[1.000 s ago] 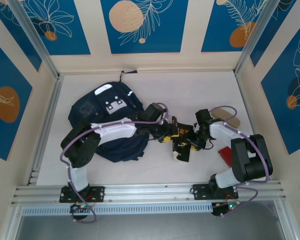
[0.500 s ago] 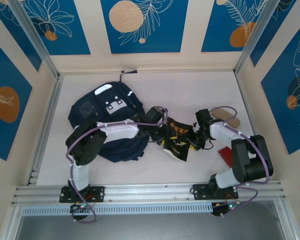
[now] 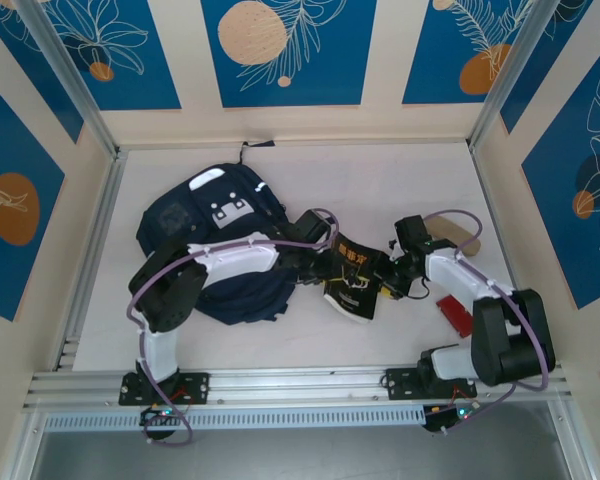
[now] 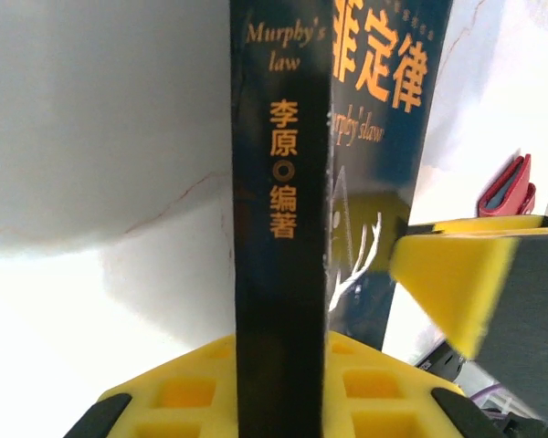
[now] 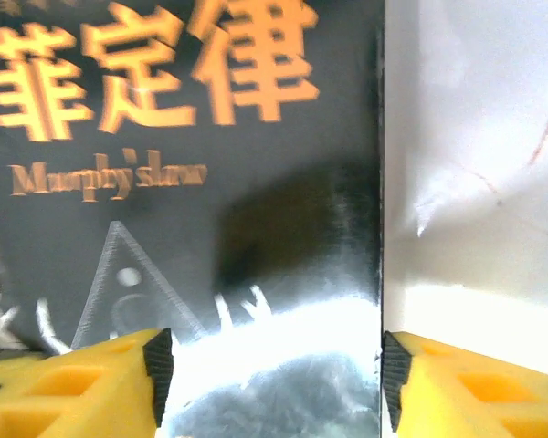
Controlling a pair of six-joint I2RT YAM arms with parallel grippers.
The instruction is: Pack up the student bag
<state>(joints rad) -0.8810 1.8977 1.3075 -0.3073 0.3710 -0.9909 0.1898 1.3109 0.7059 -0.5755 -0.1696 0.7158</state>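
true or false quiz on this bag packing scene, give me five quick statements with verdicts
1. The book has "Murphy's law" on its spine. True.
2. The book lies inside the student bag. False: it is outside the bag, to its right, between the two arms' grippers.
3. A red item lies on the table by the right arm. True.
4. The right gripper has its fingers pressed together. False: they stand apart, with the book's cover seen between them.
5. The left gripper is closed on the book's spine. True.
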